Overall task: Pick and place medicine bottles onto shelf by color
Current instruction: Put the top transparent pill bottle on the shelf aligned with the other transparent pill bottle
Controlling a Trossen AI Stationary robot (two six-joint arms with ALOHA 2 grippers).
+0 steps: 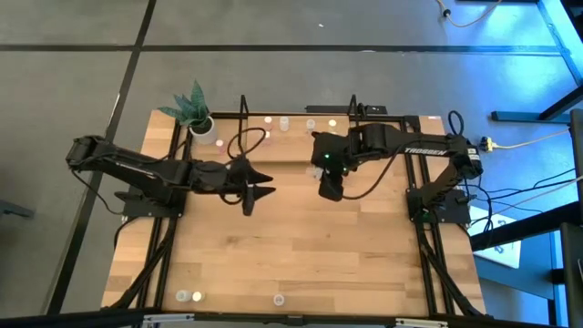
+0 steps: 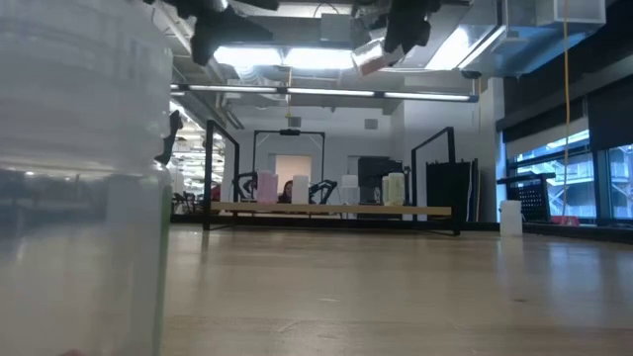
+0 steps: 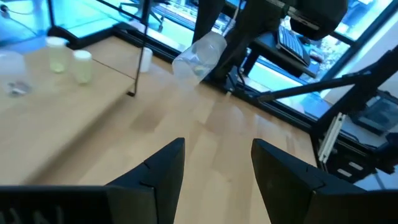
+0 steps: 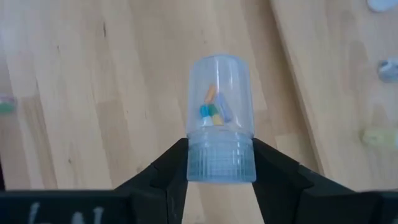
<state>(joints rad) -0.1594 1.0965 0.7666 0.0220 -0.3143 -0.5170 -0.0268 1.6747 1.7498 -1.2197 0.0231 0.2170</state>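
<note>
While both arms hang above the middle of the light-wood desk [image 1: 301, 246], the work divides clearly from left to right. Just left of the desk's centre, the left gripper [image 1: 264, 185] hovers over bare wood with its two dark fingers [image 3: 158, 177] spread partway and nothing between them.

Toward the back edge stands the low light-wood shelf framed in thin black rods [image 1: 301, 123], with several tiny whitish bottles [image 1: 284, 122] already on it; a small white pot with a green plant [image 1: 201, 123] sits at the back left corner.

Right of centre, the right gripper [image 1: 330, 189] is raised off the desk and closed on a clear plastic medicine bottle with coloured capsules inside [image 4: 219, 118]. The fingers clamp only the ribbed whitish cap [image 4: 221, 158], so the clear body sticks out past the fingertips, unsupported.

Along the front edge, a few more small bottles [image 1: 189, 296] wait near the left corner and the middle.

I judge the main risk to lie in that cap-only grip: a quick swing toward the shelf could let the bottle pivot or slip free. Its protruding body could also strike an upright rod or topple bottles already standing there. The two arms sit fairly near each other, so a crossing move could bring them into contact.
</note>
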